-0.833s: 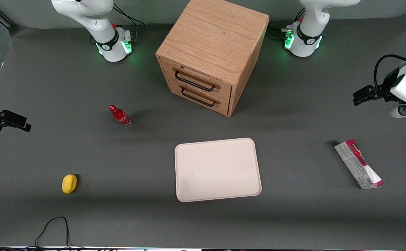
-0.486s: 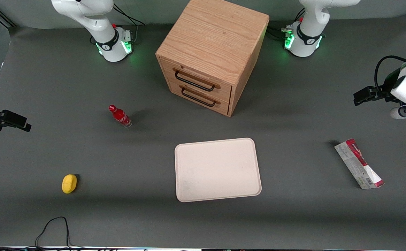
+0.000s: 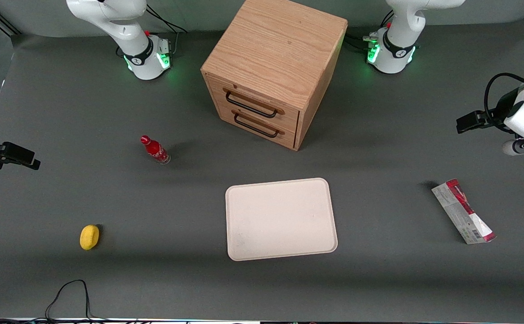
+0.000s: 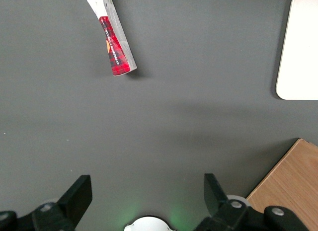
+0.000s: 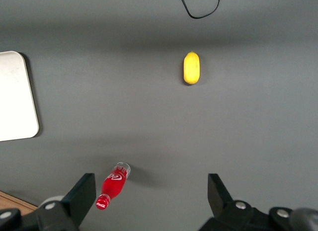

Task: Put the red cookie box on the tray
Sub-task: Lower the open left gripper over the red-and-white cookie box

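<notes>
Front view, sweeping left to right: yellow lemon-like object (image 3: 89, 236) near the front edge at the parked arm's end of the counter (image 3: 64, 103), then a small red bottle (image 3: 154, 150) with a white cola-style script I can't quite read. Mid-counter, the wooden cabinet (image 3: 274, 67) with both drawers shut, and the tray (image 3: 281, 219) sitting bare, nearer the front edge.

On to my end: the red cookie box (image 3: 463, 211) lies angled on the counter, well apart from the tray, barcode showing on its pale face at the end nearer the front edge. The red side carries white lettering in the wrist view, too small for me to make out.

And my end effector (image 3: 468, 122) — up in the air near the working arm's edge, farther from the front camera than the box. Over the last moment my wrist has only tilted a touch, the box hasn't budged. So I'd say I'm only lining up; the pick isn't started.

Wrist view: my fingers (image 4: 77, 193) are spread wide with nothing between them, the box (image 4: 113, 39) ahead of me.
</notes>
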Controlling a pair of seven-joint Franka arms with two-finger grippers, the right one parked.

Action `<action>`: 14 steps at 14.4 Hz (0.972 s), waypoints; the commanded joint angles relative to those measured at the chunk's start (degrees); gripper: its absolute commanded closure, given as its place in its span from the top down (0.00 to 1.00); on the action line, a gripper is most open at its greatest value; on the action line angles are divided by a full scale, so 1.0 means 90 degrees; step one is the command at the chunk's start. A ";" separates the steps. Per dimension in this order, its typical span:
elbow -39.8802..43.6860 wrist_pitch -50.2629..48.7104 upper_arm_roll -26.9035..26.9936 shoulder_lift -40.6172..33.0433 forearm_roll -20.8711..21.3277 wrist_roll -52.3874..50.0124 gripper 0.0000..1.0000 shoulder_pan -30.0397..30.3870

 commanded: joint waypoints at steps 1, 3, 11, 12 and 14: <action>0.0447 -0.0178 0.0041 0.0257 -0.0020 0.0087 1.00 0.0130; 0.0750 -0.0198 0.0051 0.0520 -0.0020 0.0067 1.00 0.0199; 0.3533 -0.0354 0.0070 0.2970 -0.0381 -0.0021 1.00 0.0883; 0.3554 -0.0277 0.0080 0.3050 -0.0362 -0.0021 1.00 0.0883; 0.3525 -0.0247 0.0090 0.3109 -0.0352 -0.0050 1.00 0.0902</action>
